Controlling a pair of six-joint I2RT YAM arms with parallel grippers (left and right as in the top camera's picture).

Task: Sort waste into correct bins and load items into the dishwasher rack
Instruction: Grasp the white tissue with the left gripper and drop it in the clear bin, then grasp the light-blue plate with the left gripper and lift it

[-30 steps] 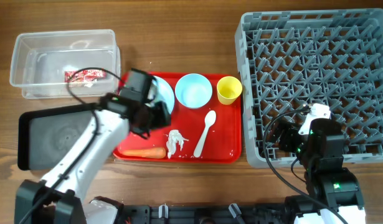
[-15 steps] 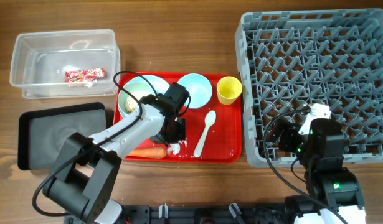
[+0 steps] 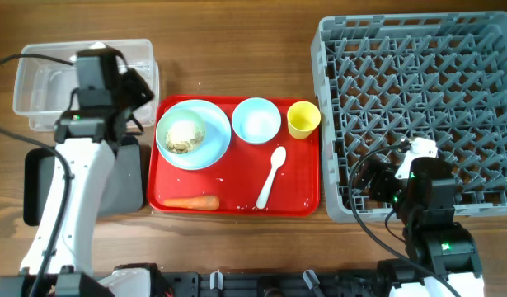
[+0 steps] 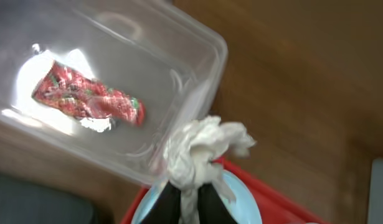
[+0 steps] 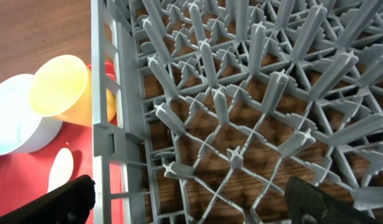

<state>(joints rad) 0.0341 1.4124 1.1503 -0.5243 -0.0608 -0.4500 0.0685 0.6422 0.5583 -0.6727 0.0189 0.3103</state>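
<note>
Left gripper [image 4: 190, 200]: clenched on the white tissue [image 4: 202, 149], which it holds above the clear tub's [image 3: 43, 82] right rim.
Wrapper [image 4: 85, 99]: lying inside the tub.
Right gripper [image 5: 191, 208]: fingers spread wide with nothing between them, over the dishwasher rack's [image 3: 418, 99] corner, well right of the tub.
Blue plate [image 3: 220, 136], carrot [image 3: 191, 202], spoon [image 3: 271, 176]: on the red tray [image 3: 237, 194], just right of the tub.

This is looking like a robotics lab staging a kitchen — a robot arm [image 3: 76, 177] is reaching over a wooden table [image 3: 237, 41] bearing a dishwasher rack [image 3: 418, 82].
</note>
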